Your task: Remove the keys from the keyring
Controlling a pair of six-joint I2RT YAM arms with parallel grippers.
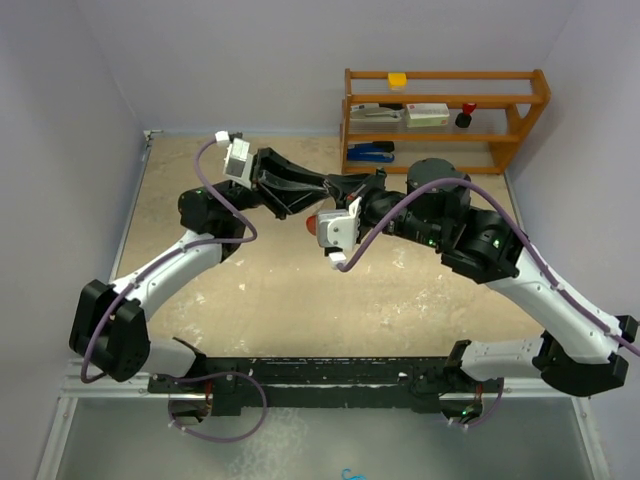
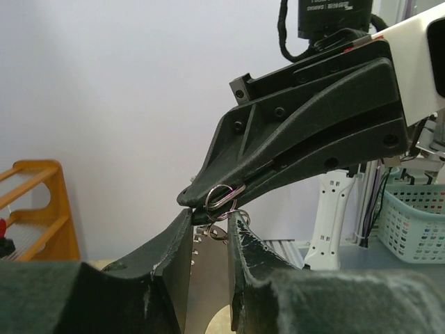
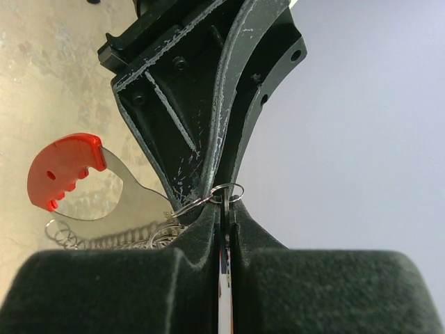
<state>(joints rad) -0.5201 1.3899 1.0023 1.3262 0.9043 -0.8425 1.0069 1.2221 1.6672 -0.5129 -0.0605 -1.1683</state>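
Above the table (image 1: 250, 290), mid-air toward its far edge, my right gripper (image 2: 201, 200) pinches a small split ring (image 2: 226, 195) tight, steadying it for unthreading. My left gripper (image 2: 210, 221) straddles the silver plate of the keyring (image 3: 62, 170), fingers apart; I cannot tell if they press it.

Left gripper (image 1: 332, 185) and right gripper (image 1: 350, 187) meet tip to tip over the table's (image 1: 300, 300) far middle, the keyring (image 1: 317, 225) dangling beneath, barring passage there. A wooden shelf (image 1: 445, 75) crowds the far right; the near tabletop lies open.
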